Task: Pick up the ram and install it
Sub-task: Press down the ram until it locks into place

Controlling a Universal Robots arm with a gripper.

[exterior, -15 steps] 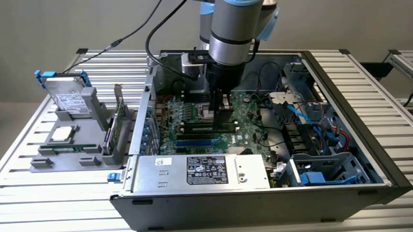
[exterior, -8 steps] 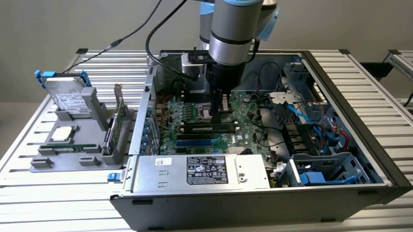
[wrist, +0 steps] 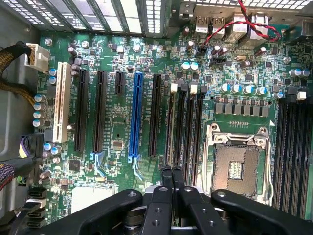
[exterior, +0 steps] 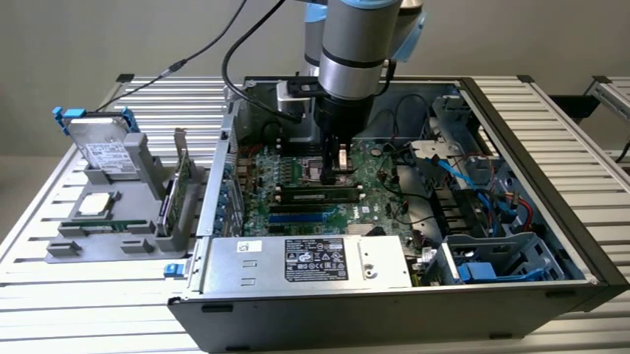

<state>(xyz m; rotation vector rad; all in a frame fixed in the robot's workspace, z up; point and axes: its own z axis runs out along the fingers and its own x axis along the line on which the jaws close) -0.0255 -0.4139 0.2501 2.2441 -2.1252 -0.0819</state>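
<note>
We see the ram (exterior: 315, 195), a long dark-chipped stick, on edge in a slot toward the motherboard's (exterior: 384, 184) six o'clock.

PSU label (exterior: 316, 259) txt: unreadable

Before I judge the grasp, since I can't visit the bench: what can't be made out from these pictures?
One end of the memory slots: wrist view, the gripper covers it.
Text on the power supply label: exterior view, too small.
</note>
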